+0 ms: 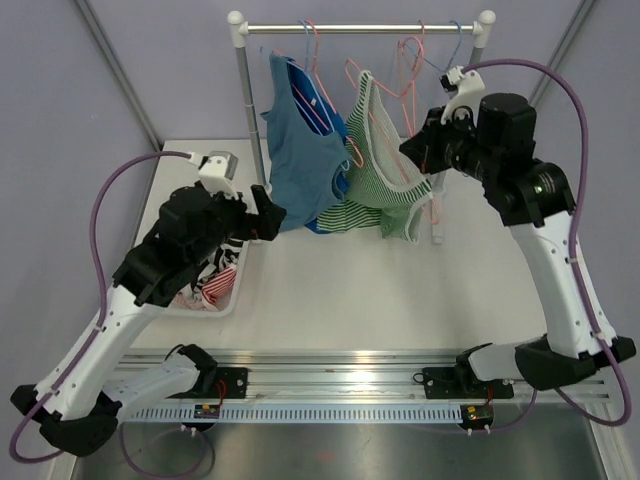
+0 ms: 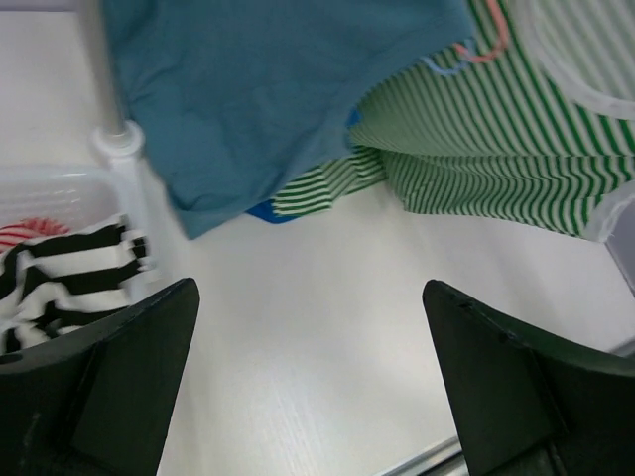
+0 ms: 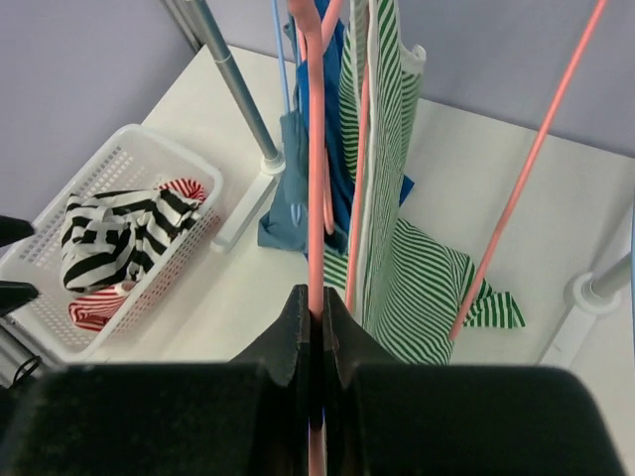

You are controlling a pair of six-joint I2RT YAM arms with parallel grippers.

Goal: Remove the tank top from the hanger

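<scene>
Right gripper [image 3: 316,296] is pinched shut on the thin coral-pink wire hanger [image 3: 316,188], just under the bar of the white-posted clothes rack [image 1: 360,28]. That hanger appears to carry the green-and-white striped tank top [image 1: 385,190], which hangs below the right half of the rack's bar, its hem low near the white table [image 1: 400,300]. Left gripper [image 2: 308,290] hovers in front of the rack's left post with its fingers spread wide and nothing between them.

To do this step well, the right arm should simply hold the hanger steady. The left should take striped cloth alone, since the plain blue tank top [image 1: 300,150] hangs just left of it on the rack and overlaps its lower edge. A grip low on the striped hem, clear of the blue fabric, then a pull down and toward the front of the rack, should slide the straps off the hanger's shoulders.

An empty pink hanger [image 3: 526,169] hangs just right of the held one and could snag. The white mesh basket [image 3: 109,164] of striped clothes sits left of the rack's foot. In front of the rack the tabletop is bare — the best room for drawing the top away.
</scene>
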